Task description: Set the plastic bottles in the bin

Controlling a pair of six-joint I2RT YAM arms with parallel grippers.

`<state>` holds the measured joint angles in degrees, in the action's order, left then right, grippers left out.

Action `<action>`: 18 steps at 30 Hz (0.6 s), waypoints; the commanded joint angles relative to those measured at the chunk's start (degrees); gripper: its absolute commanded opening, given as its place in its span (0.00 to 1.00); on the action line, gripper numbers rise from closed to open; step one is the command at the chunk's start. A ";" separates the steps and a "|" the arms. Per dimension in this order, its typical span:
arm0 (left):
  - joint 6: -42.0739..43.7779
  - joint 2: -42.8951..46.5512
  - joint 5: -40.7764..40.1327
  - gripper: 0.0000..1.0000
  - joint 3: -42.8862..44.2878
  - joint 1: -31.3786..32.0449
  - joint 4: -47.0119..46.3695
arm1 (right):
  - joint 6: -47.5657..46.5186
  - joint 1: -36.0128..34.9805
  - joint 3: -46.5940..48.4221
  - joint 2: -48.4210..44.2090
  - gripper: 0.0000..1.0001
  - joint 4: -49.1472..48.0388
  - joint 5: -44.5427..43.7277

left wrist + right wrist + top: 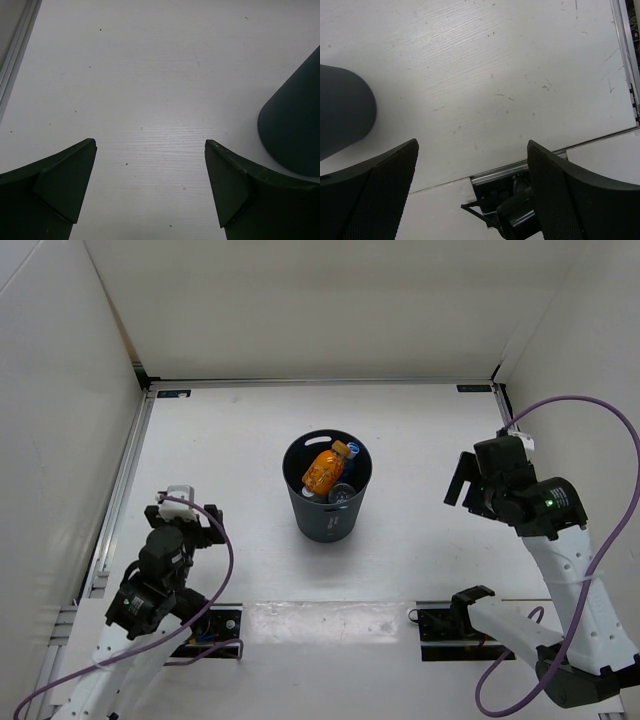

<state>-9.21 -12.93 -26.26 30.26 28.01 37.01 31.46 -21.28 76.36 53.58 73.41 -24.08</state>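
So, top view: the bin [328, 502] sits between the arms, about as far from the left tool [188, 512] as from the right tool [460, 483]. The bottles [341, 493] are inside it, with the orange bottle [325, 470] slanted on top, cap toward the right tool's side. I'd guess nothing's left to grab.

Left wrist: fingers wide apart, nothing between them, bin off to its right.

Right wrist: same deal, spread and empty, bin to its left.

Bright, even, diffuse overhead light. White walls and tabletop [230, 460] near washed out. Glare patch on near tabletop edge in top view. Shadows soft, faint. Wrist views: tool fingers [55, 185] dark, underexposed, slightly soft. Bin [340, 107] edge blurred in right wrist view.
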 commanded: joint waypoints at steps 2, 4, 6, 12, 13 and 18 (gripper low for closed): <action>2.53 1.77 -0.46 1.00 -2.31 -0.32 0.43 | 2.81 -0.43 -0.42 -1.02 0.90 -0.90 -1.76; 4.11 2.20 0.16 1.00 -3.10 -0.41 -0.53 | 3.08 -0.52 -1.03 -1.02 0.90 -1.07 -1.94; 4.99 2.47 0.94 1.00 -4.24 -0.32 -2.46 | 3.16 -0.78 -1.65 -1.02 0.90 -1.16 -2.64; 20.65 1.07 22.92 1.00 -8.02 -0.32 -8.62 | 3.78 -1.40 -3.23 -1.38 0.90 -1.51 -3.08; 17.07 0.89 21.79 1.00 -8.89 -0.15 -12.28 | 3.96 -1.75 -3.32 -1.46 0.90 -1.42 -3.17; 14.13 1.06 18.54 1.00 -11.01 -0.32 -15.92 | 5.98 -3.15 -4.20 -1.81 0.90 -1.16 -3.96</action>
<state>4.91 -11.64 -9.34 19.70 27.92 25.76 35.22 -23.51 72.40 52.73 73.17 -25.85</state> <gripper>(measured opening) 0.999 0.905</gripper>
